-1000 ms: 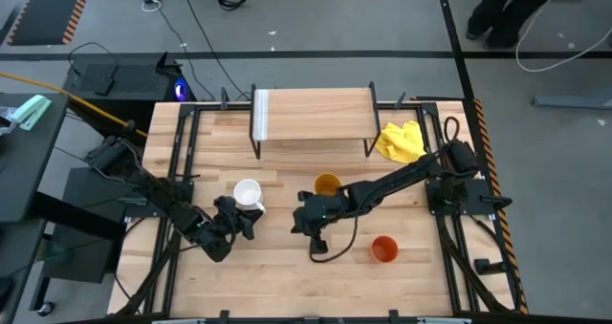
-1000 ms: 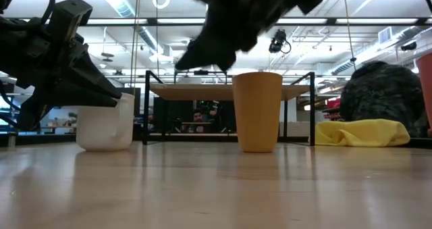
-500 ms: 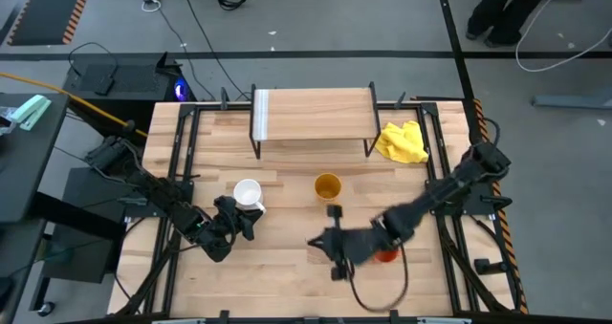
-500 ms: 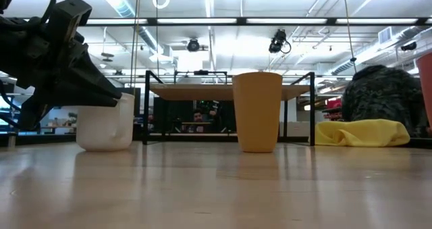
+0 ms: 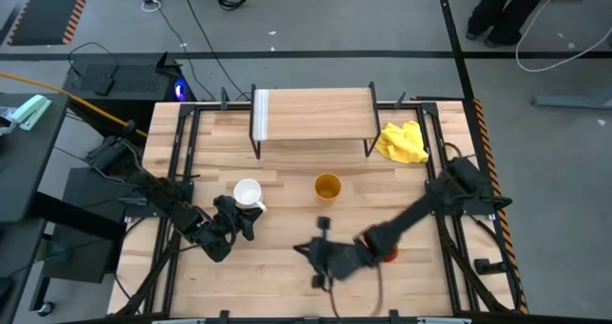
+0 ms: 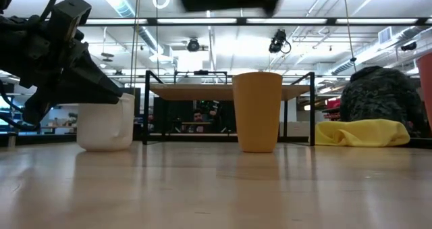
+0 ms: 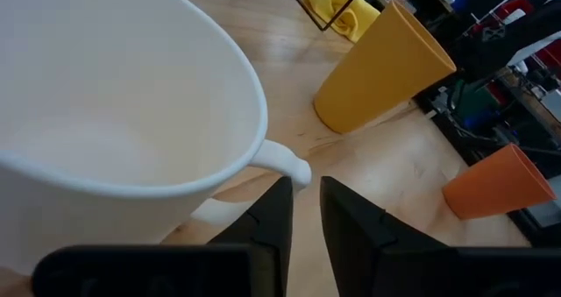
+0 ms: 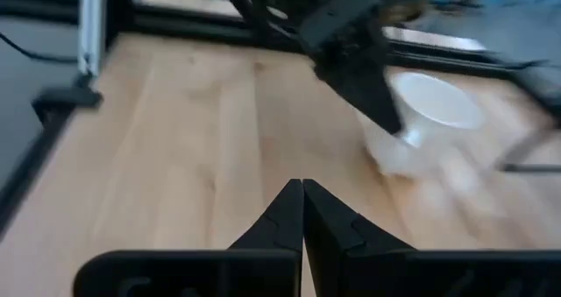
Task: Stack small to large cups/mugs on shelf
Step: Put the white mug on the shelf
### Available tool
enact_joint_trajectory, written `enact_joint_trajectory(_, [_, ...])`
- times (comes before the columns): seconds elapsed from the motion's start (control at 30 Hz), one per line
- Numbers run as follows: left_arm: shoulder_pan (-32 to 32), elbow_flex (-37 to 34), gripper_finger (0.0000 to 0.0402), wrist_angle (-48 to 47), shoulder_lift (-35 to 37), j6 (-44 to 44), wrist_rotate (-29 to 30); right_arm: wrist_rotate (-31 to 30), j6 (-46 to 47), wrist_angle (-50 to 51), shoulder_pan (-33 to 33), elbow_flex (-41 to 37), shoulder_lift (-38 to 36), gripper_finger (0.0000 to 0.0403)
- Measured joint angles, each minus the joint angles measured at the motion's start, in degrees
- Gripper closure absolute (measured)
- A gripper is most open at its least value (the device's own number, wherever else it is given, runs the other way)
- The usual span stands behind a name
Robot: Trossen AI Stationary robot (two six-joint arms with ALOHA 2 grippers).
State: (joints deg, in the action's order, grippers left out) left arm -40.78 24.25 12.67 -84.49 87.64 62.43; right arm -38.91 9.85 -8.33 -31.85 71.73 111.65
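The white mug (image 5: pixel 248 193) stands on the table left of centre, with its handle (image 7: pixel 294 167) toward my left gripper (image 5: pixel 239 219). That gripper sits just near of the mug, its fingers almost together at the handle. The yellow-orange cup (image 5: pixel 327 185) stands upright at mid-table. The orange-red cup (image 5: pixel 387 255) stands near-right, partly hidden under my right arm. My right gripper (image 5: pixel 320 257) is shut and hovers above the near middle of the table, pointing left. The shelf (image 5: pixel 311 114) stands on its black legs at the far side. My left gripper holds nothing: its two fingertips are slightly apart beside the outer end of the white mug's handle (image 7: pixel 301 173). The fingers slant down at it from the table's near-left. The mug stands upright on the table.
A yellow cloth (image 5: pixel 402 140) lies right of the shelf. A white strip (image 5: pixel 261 114) lies on the shelf's left end. Black frame rails run along the table's left and right sides. Bare wood lies between the cups and the near edge.
My right arm has swung away from the yellow-orange cup toward the table's near edge, ending over the near middle with the gripper still shut. Its forearm now covers part of the orange-red cup. My left arm and the cups have stayed where they were.
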Motion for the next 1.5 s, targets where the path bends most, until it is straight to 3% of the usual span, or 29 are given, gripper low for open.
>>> enact_joint_trajectory(0.1, [0.0, 0.0, 0.0337, 0.0, 0.0, -0.5, 0.1, 7.4, -2.1, -7.3, 5.1, 0.0, 2.3, 0.0390])
enact_joint_trajectory(0.33, [-1.4, 0.0, 0.0333, 0.0, 0.0, -0.5, 1.2, 10.4, -0.1, -15.3, 12.4, 0.0, 8.6, 0.0392])
enact_joint_trajectory(0.53, [-4.6, 0.0, 0.0340, 0.0, 0.0, 0.5, 3.9, 9.1, -2.9, -15.2, 12.3, 4.4, 13.0, 0.0399])
enact_joint_trajectory(0.73, [-7.9, 0.1, 0.0339, 0.0, 0.0, 1.0, 7.8, 5.6, -7.4, -0.8, 11.9, 15.5, 15.1, 0.0398])
enact_joint_trajectory(1.0, [-11.8, 0.2, 0.0346, 0.0, 0.0, 0.2, 13.2, 6.6, -8.8, 10.3, 15.9, 16.9, 11.5, 0.0396])
enact_joint_trajectory(1.5, [-13.1, 0.2, 0.0352, -0.1, 0.2, -4.1, 16.0, 23.7, -7.0, 21.8, 26.1, 16.9, 0.7, 0.0398])
